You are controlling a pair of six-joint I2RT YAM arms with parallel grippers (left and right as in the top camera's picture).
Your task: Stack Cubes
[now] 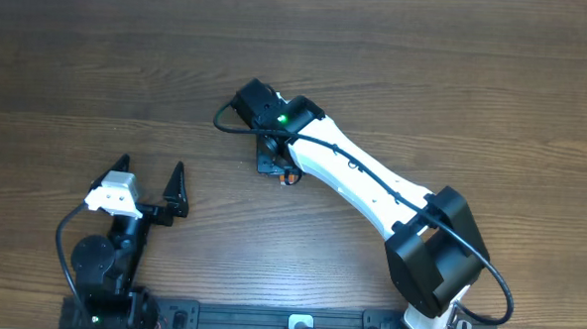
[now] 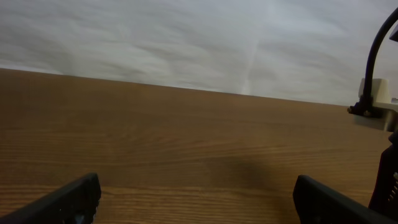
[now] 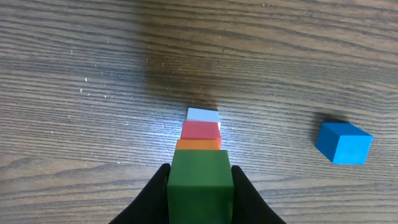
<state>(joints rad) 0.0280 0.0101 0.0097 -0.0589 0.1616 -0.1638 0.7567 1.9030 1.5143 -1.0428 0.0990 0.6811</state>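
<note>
Right wrist view: right claw (image 3: 199, 176) is clamped on the green cube (image 3: 200, 190), one finger pressed on each side. Three more cubes are stacked under it: orange cube (image 3: 199, 144) directly below, then the red cube (image 3: 201, 129), then a pale cube (image 3: 203, 115) at the bottom (white or light blue, can't tell). Can't tell if green is resting on orange or just above it. The blue cube (image 3: 344, 142) sits alone on the counter (image 3: 74, 62), well apart from the others. Top view: right arm (image 1: 362, 182) reaches across the middle. Left claw (image 1: 152, 178) is near its base, fingers spread wide, holding nothing.
</note>
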